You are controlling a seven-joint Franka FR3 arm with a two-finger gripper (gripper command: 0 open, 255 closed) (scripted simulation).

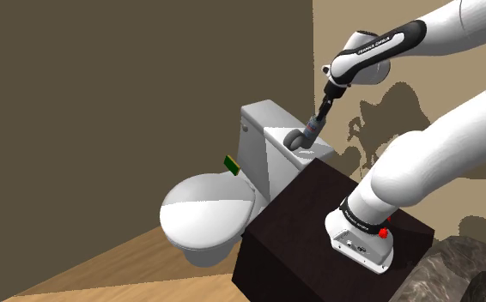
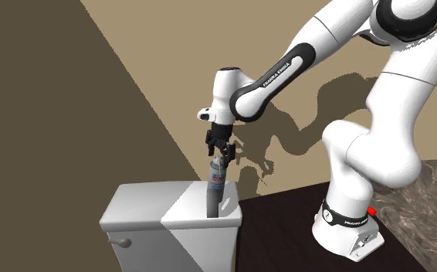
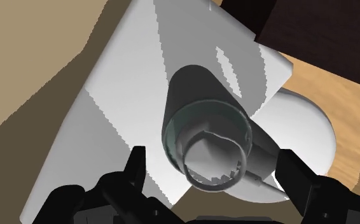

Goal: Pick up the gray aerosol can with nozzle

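Note:
The gray aerosol can point(image 2: 216, 184) stands upright on the white toilet tank lid point(image 2: 151, 205), near the end closest to the arm. It carries a small red and pale label. My gripper point(image 2: 220, 157) hangs straight over it, fingers down around its top. In the wrist view the can's round top point(image 3: 212, 145) lies between my gripper's point(image 3: 212, 158) two black fingers point(image 3: 136, 167), which stand apart with a gap on each side, so it is open. From the shoulder view the can point(image 1: 311, 128) sits just under my gripper point(image 1: 319, 114).
The toilet's shut seat lid point(image 1: 205, 210) lies toward the shoulder view's left, below the tank point(image 1: 267, 141). A small green object point(image 1: 231, 162) sticks out beside the tank. The dark stand point(image 1: 306, 232) abuts the toilet. Brown and tan walls rise close behind.

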